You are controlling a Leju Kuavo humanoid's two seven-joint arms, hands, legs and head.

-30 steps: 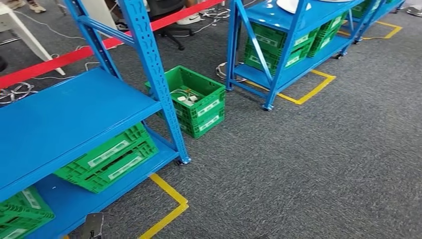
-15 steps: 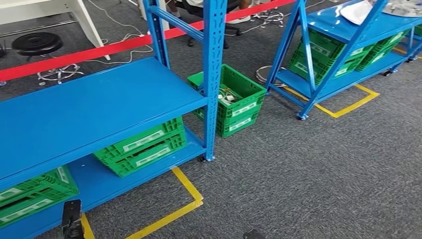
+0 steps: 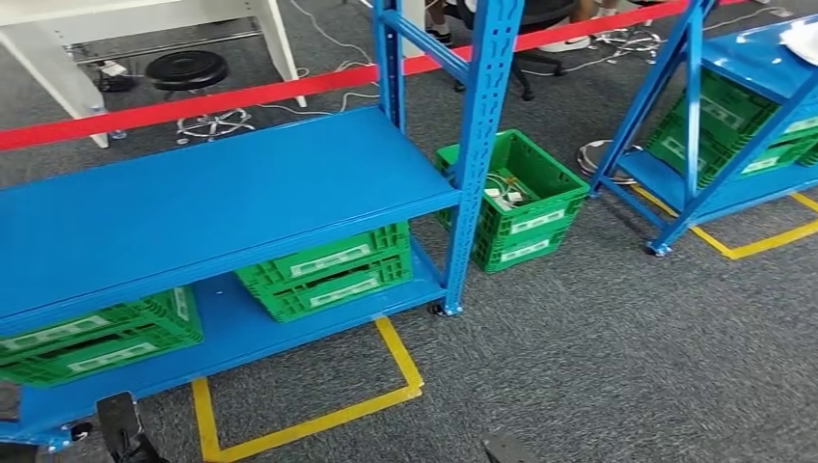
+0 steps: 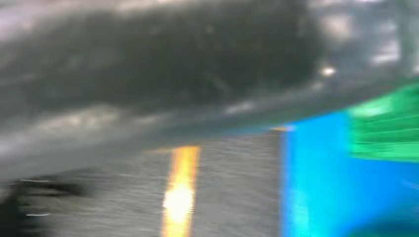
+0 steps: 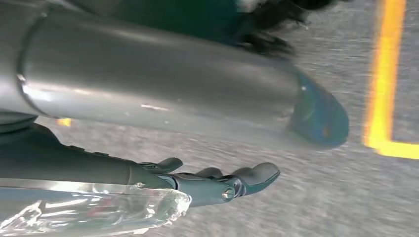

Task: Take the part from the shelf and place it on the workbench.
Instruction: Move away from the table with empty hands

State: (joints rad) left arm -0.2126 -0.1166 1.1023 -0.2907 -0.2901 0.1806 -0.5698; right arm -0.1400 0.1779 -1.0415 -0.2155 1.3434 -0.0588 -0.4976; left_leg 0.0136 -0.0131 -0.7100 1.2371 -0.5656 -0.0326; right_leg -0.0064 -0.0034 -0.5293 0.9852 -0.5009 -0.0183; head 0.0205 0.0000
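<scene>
Shelf: a blue metal rack (image 3: 222,193) fills the left of the head view; its middle board is bare, and its left end is cut off by the frame.
Crates: four green crates (image 3: 328,270), in two stacks of two, sit on the rack's bottom board; another stack of two green crates (image 3: 516,198) stands on the grey carpet just beside the rack's post, holding small white items too small to identify.
Part: clear crinkled plastic wrapping (image 5: 94,212) lies against the right robot hand (image 5: 207,182); what it covers cannot be made out.
Right robot hand: fingers extended and nearly straight; whether they clamp the wrapping cannot be told.
Left robot hand: the left wrist view is motion-blurred; state cannot be told.
Floor: yellow tape lines (image 3: 318,415).
</scene>
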